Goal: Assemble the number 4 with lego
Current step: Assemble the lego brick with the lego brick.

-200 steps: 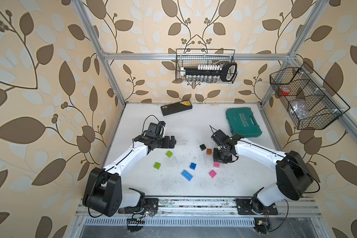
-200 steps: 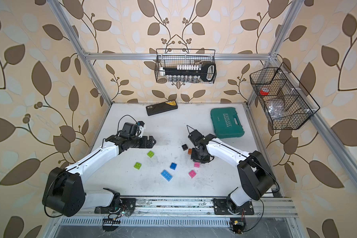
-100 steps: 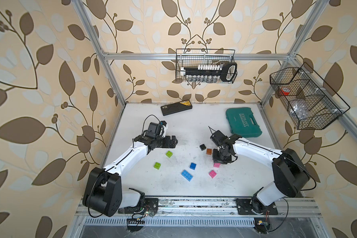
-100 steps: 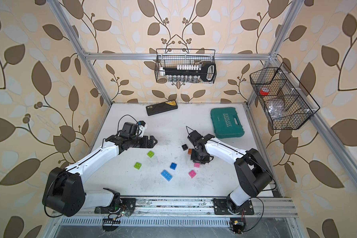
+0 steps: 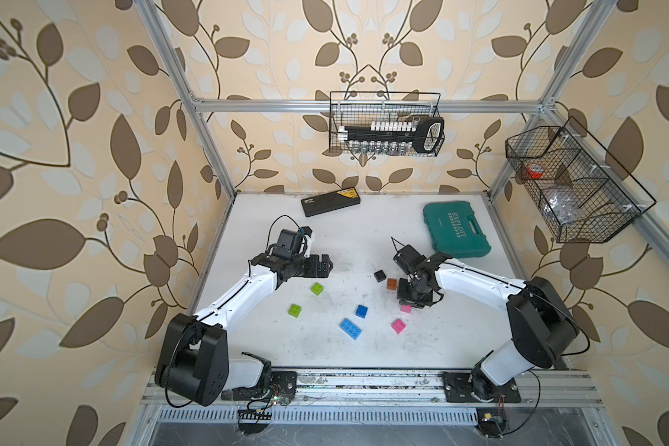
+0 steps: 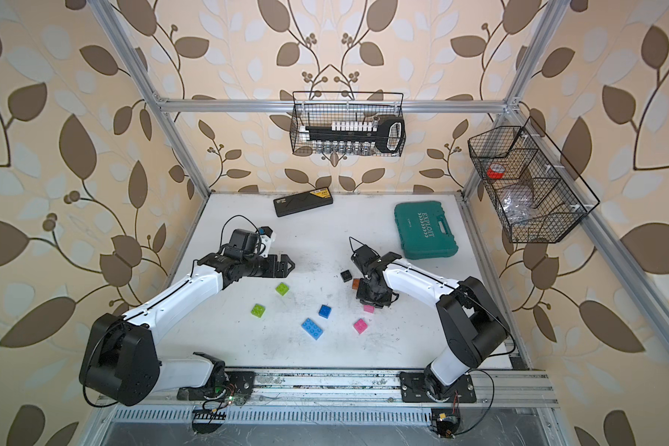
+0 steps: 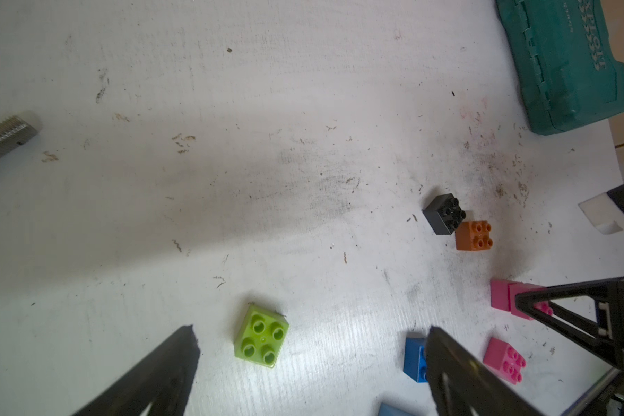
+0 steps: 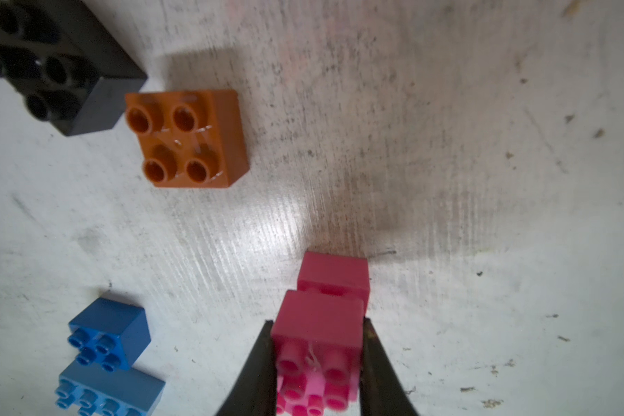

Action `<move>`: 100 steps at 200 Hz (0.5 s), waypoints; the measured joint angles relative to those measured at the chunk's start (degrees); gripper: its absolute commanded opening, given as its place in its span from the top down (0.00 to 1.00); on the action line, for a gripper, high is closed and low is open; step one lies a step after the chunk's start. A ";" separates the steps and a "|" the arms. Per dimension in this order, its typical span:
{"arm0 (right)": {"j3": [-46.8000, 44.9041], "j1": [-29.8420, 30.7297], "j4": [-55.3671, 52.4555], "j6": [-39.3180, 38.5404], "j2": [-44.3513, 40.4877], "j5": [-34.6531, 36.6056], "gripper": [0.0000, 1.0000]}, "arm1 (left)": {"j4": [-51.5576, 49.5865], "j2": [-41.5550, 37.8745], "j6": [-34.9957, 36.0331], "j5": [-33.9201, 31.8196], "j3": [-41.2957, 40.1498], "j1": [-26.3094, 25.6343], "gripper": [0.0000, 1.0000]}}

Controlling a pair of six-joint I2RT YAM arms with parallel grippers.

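The lego lies as loose bricks on the white table; the number 4 is out of view. My right gripper [image 8: 316,345] is shut on a pink brick [image 8: 317,324] that touches a second pink brick [image 8: 334,273]; in a top view this gripper [image 5: 410,303] stands over them. Close by are an orange brick [image 5: 392,284] and a black brick [image 5: 380,275]. A third pink brick [image 5: 398,326], a dark blue brick [image 5: 361,311] and a long light blue brick [image 5: 350,329] lie nearer the front. My left gripper [image 7: 312,335] hangs open and empty above a lime green brick [image 7: 262,336]; another lime brick [image 5: 295,309] lies apart.
A teal tool case [image 5: 456,231] sits at the back right of the table. A flat black box [image 5: 331,201] lies at the back edge. Wire baskets hang on the back wall [image 5: 386,123] and the right wall [image 5: 572,185].
The right arm's elbow has shifted a little while its gripper stays shut on the pink brick. The left arm has not moved.
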 measured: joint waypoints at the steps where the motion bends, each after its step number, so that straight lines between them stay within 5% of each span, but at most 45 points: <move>1: -0.04 0.00 0.04 0.07 -0.04 0.02 0.93 | 0.00 0.02 0.00 0.00 0.00 0.00 0.01; 100: -4.15 -2.69 1.84 3.56 -4.07 -1.31 0.94 | -0.44 1.49 0.00 -0.09 0.00 0.00 0.01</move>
